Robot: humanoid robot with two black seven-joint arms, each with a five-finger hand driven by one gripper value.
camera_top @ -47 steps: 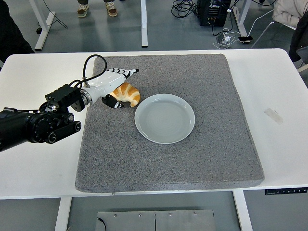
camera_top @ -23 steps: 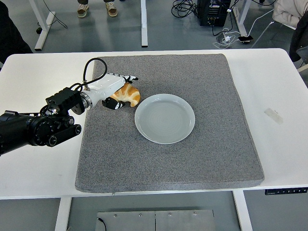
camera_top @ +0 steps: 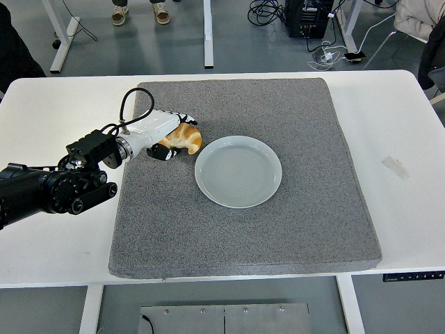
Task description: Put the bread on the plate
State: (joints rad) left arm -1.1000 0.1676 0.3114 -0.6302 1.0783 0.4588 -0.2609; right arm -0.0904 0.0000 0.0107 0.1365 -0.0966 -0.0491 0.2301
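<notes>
1. The bread (camera_top: pixel 186 138), a golden-brown croissant, lies on the grey mat (camera_top: pixel 292 209), just to the upper left of the plate (camera_top: pixel 238 171) and not on it.
2. The left hand (camera_top: pixel 167 132), white with black fingertips, is closed around the bread: its fingers (camera_top: pixel 182 118) curl over the top of the croissant and a dark thumb tip shows below it, so the hand is grasping the bread.
3. The bread is not lifted clear of the mat but still resting on it.
4. The plate is round, pale grey-blue and bare, sitting flat near the middle of the mat, its left rim just beside the bread.
5. The left arm (camera_top: pixel 49 189), black with a white forearm shell and a looping black cable, reaches in from the left edge across the table (camera_top: pixel 403 125) and onto the mat.
6. The mat covers most of the white table; a small strip of pale tape (camera_top: pixel 395 167) lies on the bare tabletop well to the right of the mat.
7. Beyond the far edge of the table, a person's shoes (camera_top: pixel 141 12) show at the top, and cables with a black box (camera_top: pixel 310 17) lie on the floor to the upper right.
</notes>
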